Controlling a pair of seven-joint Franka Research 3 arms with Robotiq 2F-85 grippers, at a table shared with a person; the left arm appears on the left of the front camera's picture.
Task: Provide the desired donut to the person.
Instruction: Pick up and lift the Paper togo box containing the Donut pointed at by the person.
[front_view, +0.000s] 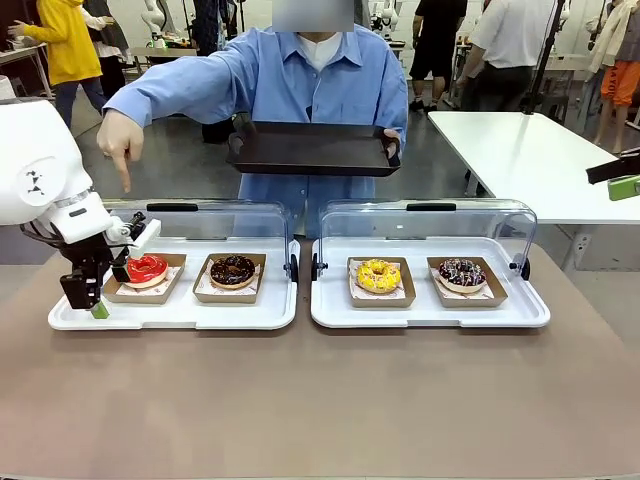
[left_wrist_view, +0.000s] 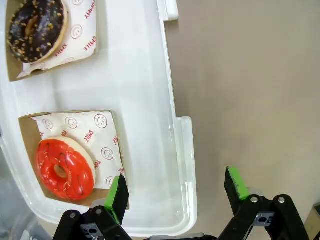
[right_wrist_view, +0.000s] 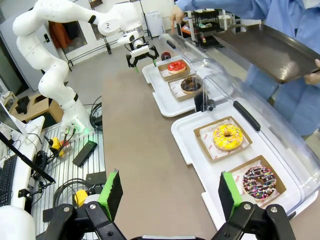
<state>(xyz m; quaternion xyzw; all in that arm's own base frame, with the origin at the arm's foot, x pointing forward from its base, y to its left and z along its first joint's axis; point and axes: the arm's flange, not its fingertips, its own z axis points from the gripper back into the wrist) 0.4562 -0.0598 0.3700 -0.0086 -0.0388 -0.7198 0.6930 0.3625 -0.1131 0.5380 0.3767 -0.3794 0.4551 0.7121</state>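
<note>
The person's hand (front_view: 120, 140) points at the red-glazed ring donut (left_wrist_view: 65, 169) lying just beside the left tool (left_wrist_view: 176, 181), whose jaws hang wide and empty: an approach, I'd judge, needing a sideways shift before clenching.

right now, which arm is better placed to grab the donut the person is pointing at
Left. The left gripper hangs open right beside the red donut, below the person's pointing hand; the right gripper, open too, sits far from it.
</note>
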